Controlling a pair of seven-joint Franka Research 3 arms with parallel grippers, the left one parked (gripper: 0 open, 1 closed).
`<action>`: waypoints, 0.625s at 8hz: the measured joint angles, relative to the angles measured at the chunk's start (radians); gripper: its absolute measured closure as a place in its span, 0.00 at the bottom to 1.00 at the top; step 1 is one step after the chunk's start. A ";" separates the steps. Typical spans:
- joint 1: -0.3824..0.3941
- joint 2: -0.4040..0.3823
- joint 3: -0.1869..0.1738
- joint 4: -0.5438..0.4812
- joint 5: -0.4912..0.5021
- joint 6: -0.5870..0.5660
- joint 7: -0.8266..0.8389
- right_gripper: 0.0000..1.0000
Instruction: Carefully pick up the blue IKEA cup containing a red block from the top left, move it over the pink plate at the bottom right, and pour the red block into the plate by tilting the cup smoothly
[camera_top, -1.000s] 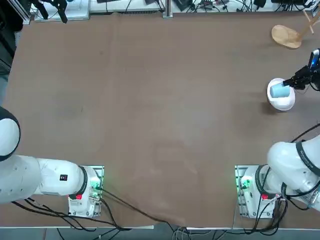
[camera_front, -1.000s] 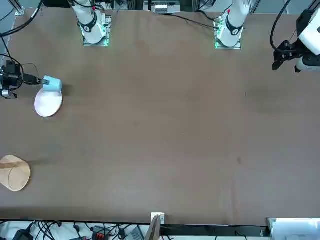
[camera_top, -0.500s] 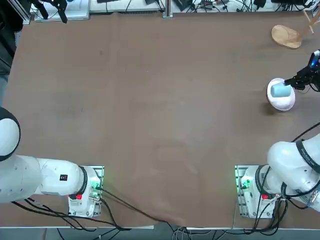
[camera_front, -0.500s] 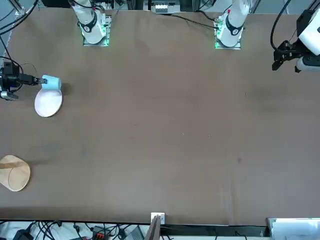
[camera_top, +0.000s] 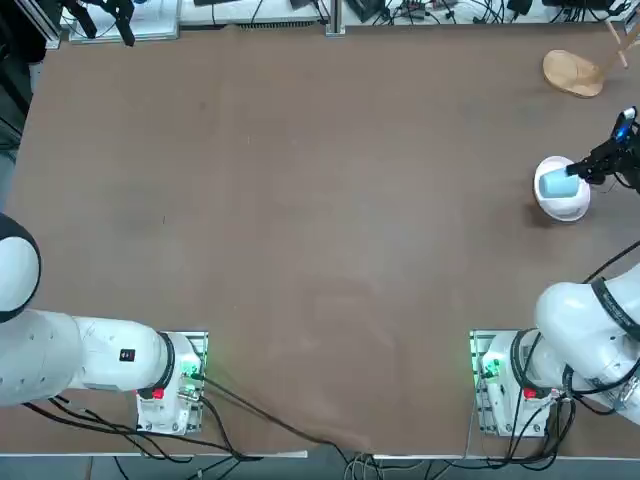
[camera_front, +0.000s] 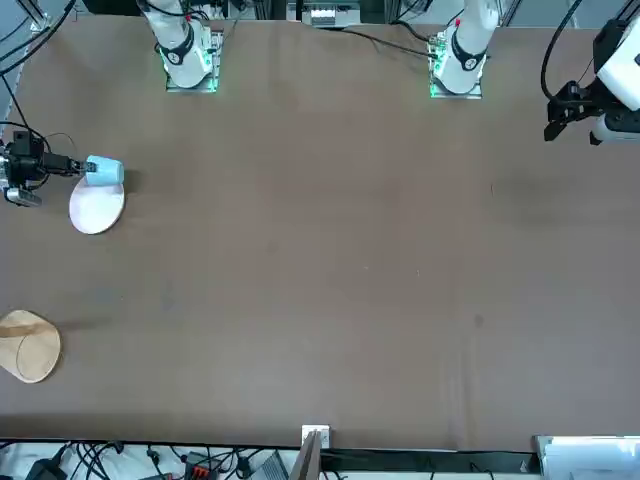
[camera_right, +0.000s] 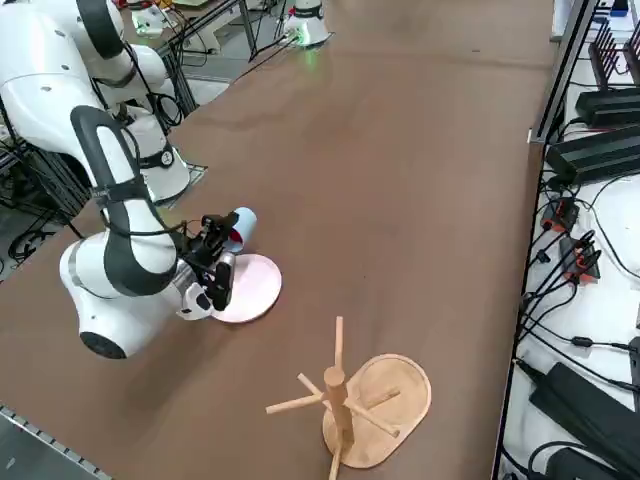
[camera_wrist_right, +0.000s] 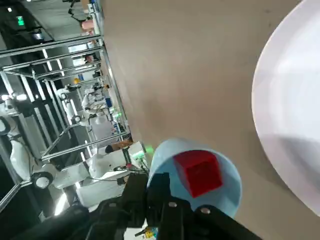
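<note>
The blue IKEA cup (camera_top: 558, 185) (camera_front: 104, 171) (camera_right: 240, 225) hangs tipped on its side over the near edge of the pink plate (camera_top: 570, 208) (camera_front: 97, 207) (camera_right: 250, 288). My right gripper (camera_top: 583, 173) (camera_front: 80, 167) (camera_right: 222, 238) (camera_wrist_right: 159, 192) is shut on the cup's rim, its wrist reaching in from the table's right side. In the wrist view the red block (camera_wrist_right: 199, 172) sits inside the cup (camera_wrist_right: 227, 197), close to its mouth, with the pale plate (camera_wrist_right: 290, 115) below and beside it. I see no block lying on the plate.
A tan wooden peg stand on an oval dish (camera_top: 573, 72) (camera_front: 28, 345) (camera_right: 375, 395) stands beyond the plate near the table's far right corner. The table's right edge runs close to the plate. Cables and boxes lie past the far edge.
My wrist has shifted slightly and turned, so the cup lies a little flatter on its side. It stays over the same edge of the plate.
</note>
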 joint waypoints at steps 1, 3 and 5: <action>-0.007 0.022 0.000 0.019 0.008 -0.039 -0.017 0.97; -0.024 0.057 0.000 0.047 0.019 -0.092 -0.034 0.97; -0.035 0.073 0.000 0.061 0.019 -0.107 -0.051 0.97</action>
